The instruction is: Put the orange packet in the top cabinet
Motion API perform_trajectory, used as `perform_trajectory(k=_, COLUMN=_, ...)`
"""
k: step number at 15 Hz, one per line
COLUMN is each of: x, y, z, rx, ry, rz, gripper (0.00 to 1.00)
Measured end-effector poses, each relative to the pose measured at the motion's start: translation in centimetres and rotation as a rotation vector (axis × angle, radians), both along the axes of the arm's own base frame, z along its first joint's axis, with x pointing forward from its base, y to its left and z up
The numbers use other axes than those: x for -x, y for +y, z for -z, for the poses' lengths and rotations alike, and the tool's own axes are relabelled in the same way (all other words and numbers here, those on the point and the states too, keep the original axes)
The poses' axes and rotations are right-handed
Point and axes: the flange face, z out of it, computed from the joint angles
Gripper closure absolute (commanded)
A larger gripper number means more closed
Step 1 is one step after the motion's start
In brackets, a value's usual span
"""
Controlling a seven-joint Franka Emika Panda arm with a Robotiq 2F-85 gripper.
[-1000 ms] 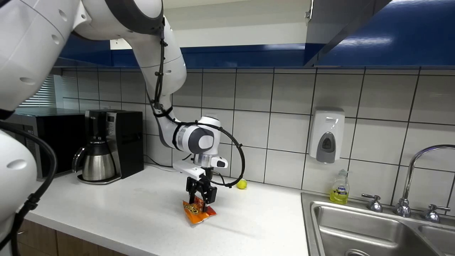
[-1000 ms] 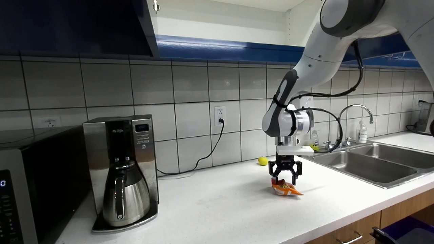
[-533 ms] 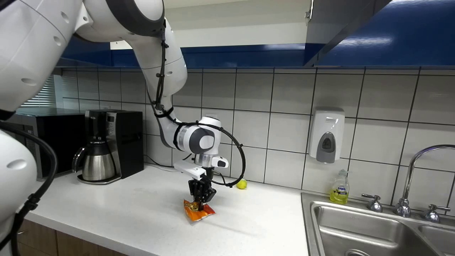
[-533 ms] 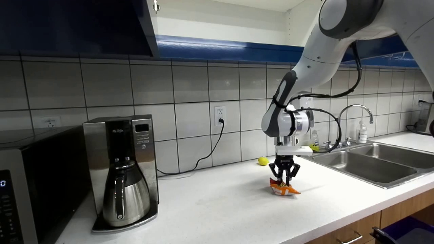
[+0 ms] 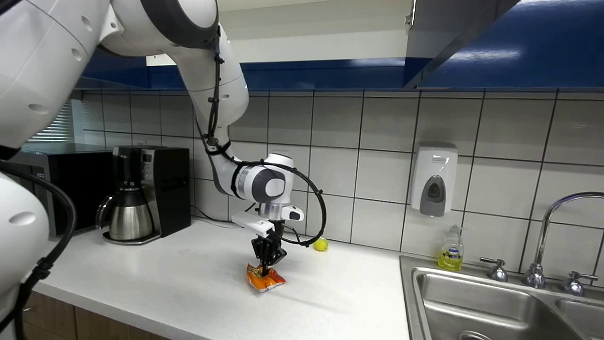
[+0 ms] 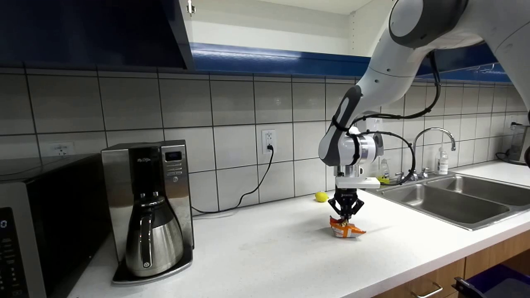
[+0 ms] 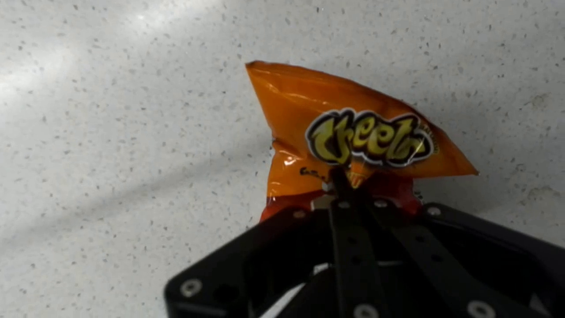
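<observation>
Got the orange Cheetos bag (image 7: 357, 137) pinched in the gripper (image 6: 345, 217) now, vs straddled wide a second ago. Right down by the countertop (image 5: 188, 278), can't tell if touching. Can also see a lemon (image 6: 321, 196) behind, then a double sink (image 5: 411, 293), plus the top cabinet (image 6: 269, 25) standing open. Pointing that gripper straight down off a bent arm (image 6: 389, 78).

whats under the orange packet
White counter shows around the packet, which the gripper pinches from above. The spot directly beneath is covered; anything there can't be seen.
</observation>
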Motion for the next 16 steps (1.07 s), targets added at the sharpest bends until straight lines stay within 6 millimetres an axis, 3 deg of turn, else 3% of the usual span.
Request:
perform_trajectory(k=5, x=-0.4, y=0.4, z=-0.6, rx=0.005, ry=-0.011, rz=-0.036, gripper=1.00)
perform_trajectory(k=10, x=-0.7, y=2.0, z=-2.8, rx=0.013, ry=-0.012, rz=-0.238, gripper=1.00)
perform_trajectory(k=16, x=0.3, y=3.4, z=-5.4, rx=0.017, ry=0.033, rz=-0.462, gripper=1.00)
